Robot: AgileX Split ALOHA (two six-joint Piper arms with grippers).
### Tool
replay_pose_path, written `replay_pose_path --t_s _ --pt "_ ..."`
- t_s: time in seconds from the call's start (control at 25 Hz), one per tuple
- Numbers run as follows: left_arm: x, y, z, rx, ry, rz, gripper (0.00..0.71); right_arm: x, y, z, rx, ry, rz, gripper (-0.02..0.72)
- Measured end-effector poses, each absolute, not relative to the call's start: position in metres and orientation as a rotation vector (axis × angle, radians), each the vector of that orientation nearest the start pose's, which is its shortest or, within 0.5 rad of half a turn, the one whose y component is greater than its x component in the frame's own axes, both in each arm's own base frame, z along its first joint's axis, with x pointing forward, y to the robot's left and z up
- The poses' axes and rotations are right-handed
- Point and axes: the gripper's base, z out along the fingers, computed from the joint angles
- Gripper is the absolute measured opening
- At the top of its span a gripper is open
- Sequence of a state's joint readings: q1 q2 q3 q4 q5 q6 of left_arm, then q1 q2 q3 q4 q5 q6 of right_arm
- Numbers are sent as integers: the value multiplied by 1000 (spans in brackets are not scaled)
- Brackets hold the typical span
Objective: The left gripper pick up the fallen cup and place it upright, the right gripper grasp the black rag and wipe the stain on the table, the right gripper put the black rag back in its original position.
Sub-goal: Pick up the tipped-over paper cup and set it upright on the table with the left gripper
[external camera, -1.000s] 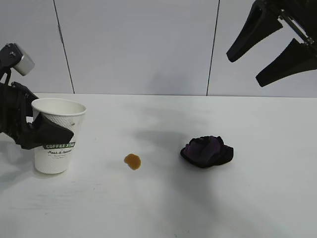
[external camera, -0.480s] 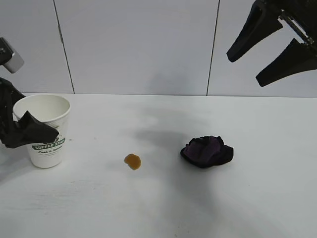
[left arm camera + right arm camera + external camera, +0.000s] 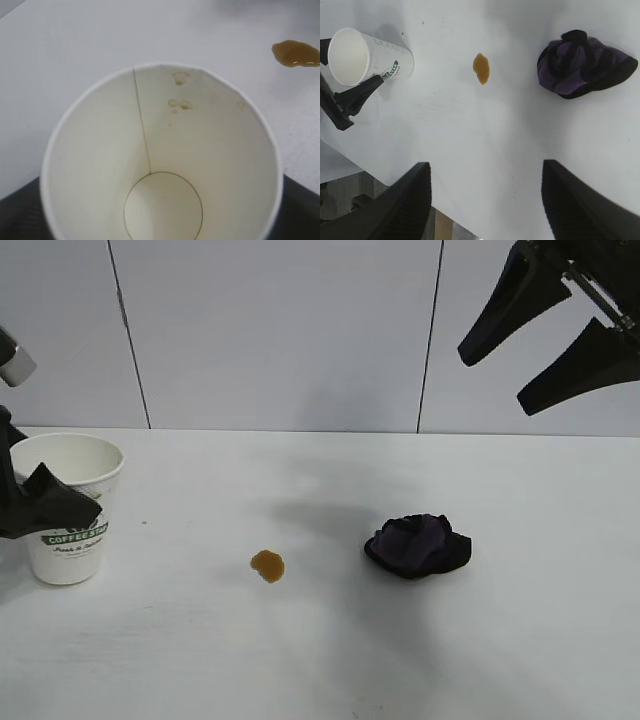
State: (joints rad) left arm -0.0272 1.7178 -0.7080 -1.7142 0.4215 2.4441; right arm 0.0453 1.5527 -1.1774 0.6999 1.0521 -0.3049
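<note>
Exterior view shows me the cup [image 3: 66, 508] carried further toward the left edge of the table [image 3: 330, 660] than a second ago. It stands upright, white with its green band, grasped by my left gripper [image 3: 45, 508]. My right gripper [image 3: 528, 345] hangs released, high at the right. The black rag [image 3: 418, 545] lies bunched, apart from the small brown stain [image 3: 267, 565].

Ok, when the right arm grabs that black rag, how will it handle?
The black rag lies bunched in soft folds, so it will probably flop and deform between the fingers. It looks light for its bulk, so it may slide on the smooth table if nudged. It is unlikely to roll.
</note>
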Motion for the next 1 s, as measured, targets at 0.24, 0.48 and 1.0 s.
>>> replay_pose_path --t_s 0.24,0.48,1.0 --pt "302 -45 147 1018 2113 -163 615 304 65 285 -86 2710 859 442" --pt "302 -43 146 1012 2126 -145 648 304 65 285 -86 2710 859 442" --pt "303 -36 144 893 2219 -107 687 304 65 285 -86 2710 859 442"
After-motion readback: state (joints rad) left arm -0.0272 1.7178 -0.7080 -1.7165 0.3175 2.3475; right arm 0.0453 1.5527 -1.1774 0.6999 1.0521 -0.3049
